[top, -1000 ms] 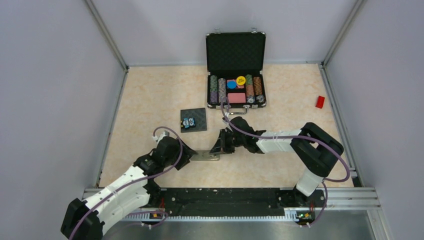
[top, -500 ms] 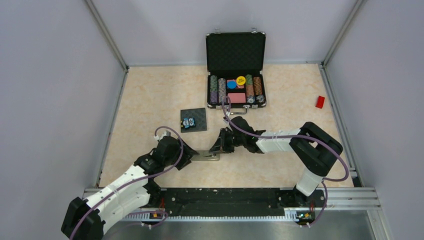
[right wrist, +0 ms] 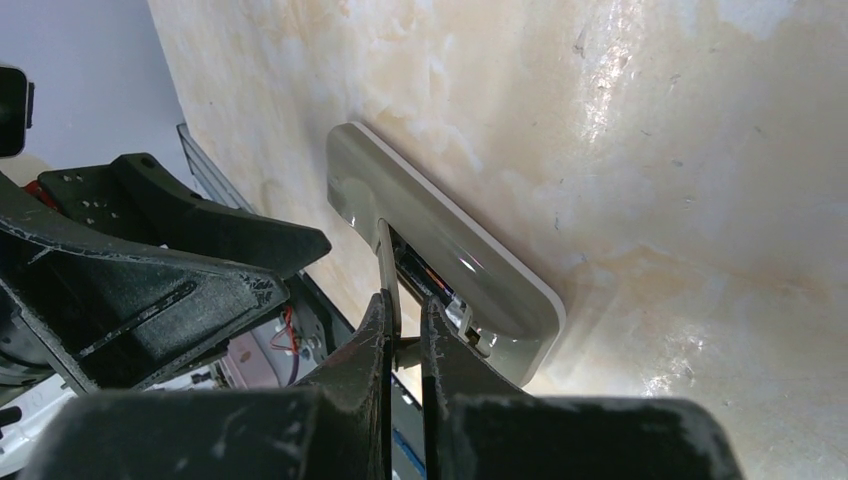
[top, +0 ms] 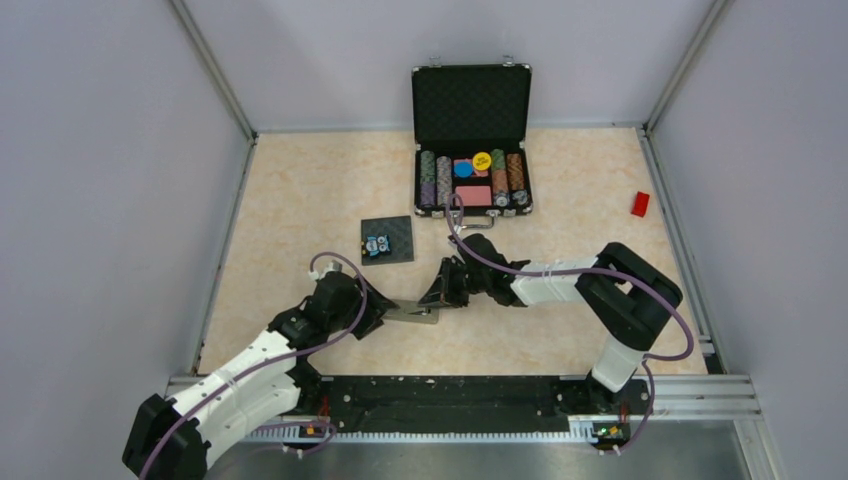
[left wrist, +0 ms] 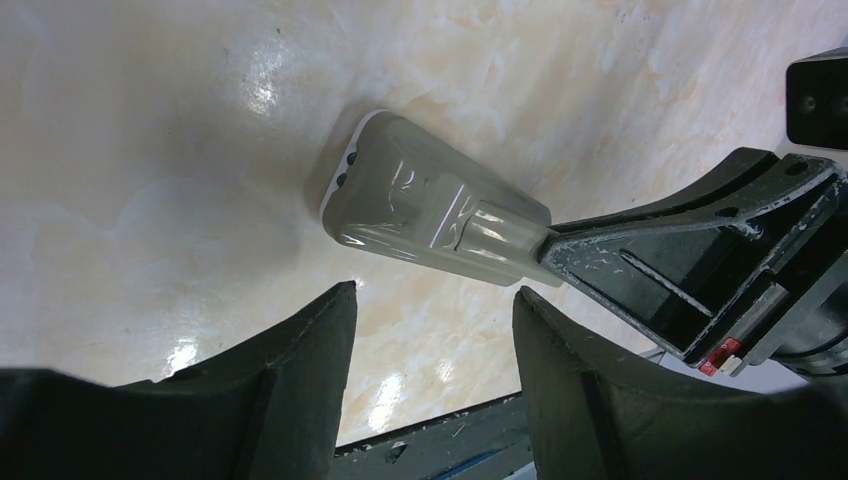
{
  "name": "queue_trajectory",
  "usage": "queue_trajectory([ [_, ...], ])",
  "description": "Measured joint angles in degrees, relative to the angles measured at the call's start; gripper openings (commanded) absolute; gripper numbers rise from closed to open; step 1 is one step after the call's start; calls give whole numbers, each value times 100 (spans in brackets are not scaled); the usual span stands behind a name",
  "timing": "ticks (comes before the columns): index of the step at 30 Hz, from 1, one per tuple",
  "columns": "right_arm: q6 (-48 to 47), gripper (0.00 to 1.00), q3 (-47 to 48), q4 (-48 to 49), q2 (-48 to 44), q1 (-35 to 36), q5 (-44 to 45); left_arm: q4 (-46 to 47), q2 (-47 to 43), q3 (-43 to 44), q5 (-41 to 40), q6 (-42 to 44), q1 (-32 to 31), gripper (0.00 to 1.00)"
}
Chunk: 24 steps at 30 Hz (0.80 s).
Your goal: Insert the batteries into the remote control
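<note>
- Right wrist view: the right gripper (right wrist: pixel 403 308) is closed on a thin grey lid (right wrist: pixel 388 262) that stands up from the remote control (right wrist: pixel 450 240).
- The remote control lies grey back up on the table (right wrist: pixel 650 150), between the two grippers.
- The left gripper (left wrist: pixel 432 296) has its fingers apart, near the other end.

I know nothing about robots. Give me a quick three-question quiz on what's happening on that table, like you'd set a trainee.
1. True or false: the remote lies with its grey back facing up.
2. The remote's thin cover is pinched by: A the left jaws, B the right jaws, C nothing.
3. Fill in: the case of chips at the far side has its lid ___.
Key: 1 true; 2 B; 3 open.
</note>
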Motion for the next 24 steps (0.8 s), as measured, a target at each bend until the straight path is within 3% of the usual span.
queue_trajectory([
  [7, 319, 0, 26, -175, 0, 37, 85, 238, 85, 0, 94, -52, 0, 48],
  [17, 837, 0, 24, -262, -4, 155, 280, 1143, 162, -356, 129, -229, 0, 46],
  [24, 872, 5, 105, -417, -4, 216, 389, 1729, 162, -483, 129, -348, 0, 46],
])
